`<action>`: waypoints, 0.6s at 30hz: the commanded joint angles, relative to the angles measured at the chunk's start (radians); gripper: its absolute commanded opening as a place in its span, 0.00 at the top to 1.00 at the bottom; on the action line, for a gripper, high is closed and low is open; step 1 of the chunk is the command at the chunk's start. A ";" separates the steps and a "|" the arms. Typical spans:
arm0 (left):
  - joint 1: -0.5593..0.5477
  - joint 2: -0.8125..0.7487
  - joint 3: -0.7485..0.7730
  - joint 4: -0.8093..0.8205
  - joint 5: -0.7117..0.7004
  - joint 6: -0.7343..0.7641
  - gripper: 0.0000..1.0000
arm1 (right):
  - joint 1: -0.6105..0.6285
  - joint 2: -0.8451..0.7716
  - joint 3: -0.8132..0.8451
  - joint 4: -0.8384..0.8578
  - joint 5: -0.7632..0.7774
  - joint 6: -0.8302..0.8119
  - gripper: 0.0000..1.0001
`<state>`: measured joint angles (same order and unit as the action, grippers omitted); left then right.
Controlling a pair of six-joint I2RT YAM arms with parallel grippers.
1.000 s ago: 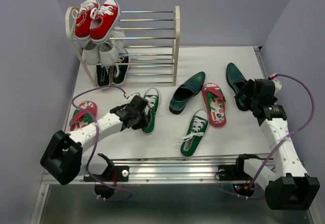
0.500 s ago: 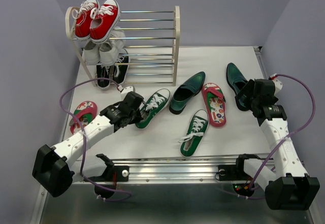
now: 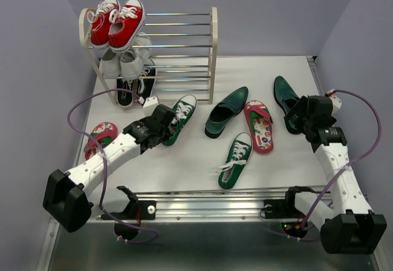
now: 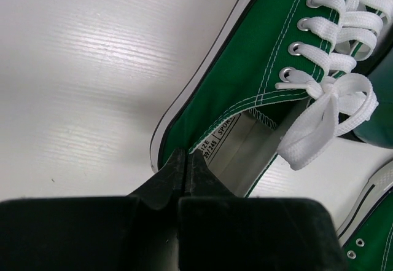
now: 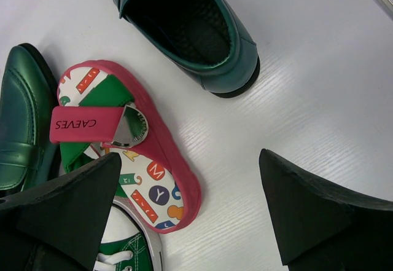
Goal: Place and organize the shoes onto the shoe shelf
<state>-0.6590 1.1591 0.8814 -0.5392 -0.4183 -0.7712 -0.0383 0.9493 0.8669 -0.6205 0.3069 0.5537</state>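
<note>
The shoe shelf stands at the far left of the white table, with red sneakers on its top tier. The left gripper is clamped shut on the heel collar of a green sneaker just in front of the shelf. The right gripper hangs wide open, holding nothing, over a loafer and a flip-flop.

Bright even light, soft shadows, wrist close-ups sharp

Green sneaker — white laces.
</note>
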 commanded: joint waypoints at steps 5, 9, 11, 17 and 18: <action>0.099 0.060 0.103 0.192 -0.051 -0.040 1.00 | -0.005 -0.012 -0.003 0.038 0.005 -0.011 0.00; 0.182 0.102 0.125 0.260 -0.030 -0.054 1.00 | -0.005 0.000 0.001 0.038 -0.003 -0.014 0.00; 0.191 0.113 0.146 0.297 -0.027 -0.051 1.00 | -0.005 0.000 0.001 0.038 -0.003 -0.015 0.00; 0.225 0.188 0.229 0.314 -0.046 -0.049 1.00 | -0.005 0.003 -0.002 0.038 0.003 -0.015 0.00; 0.232 0.195 0.232 0.321 -0.048 -0.057 1.00 | -0.005 0.003 0.000 0.038 0.001 -0.017 0.00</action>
<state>-0.4461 1.3529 1.0260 -0.3630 -0.4248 -0.7933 -0.0383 0.9520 0.8669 -0.6201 0.3058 0.5499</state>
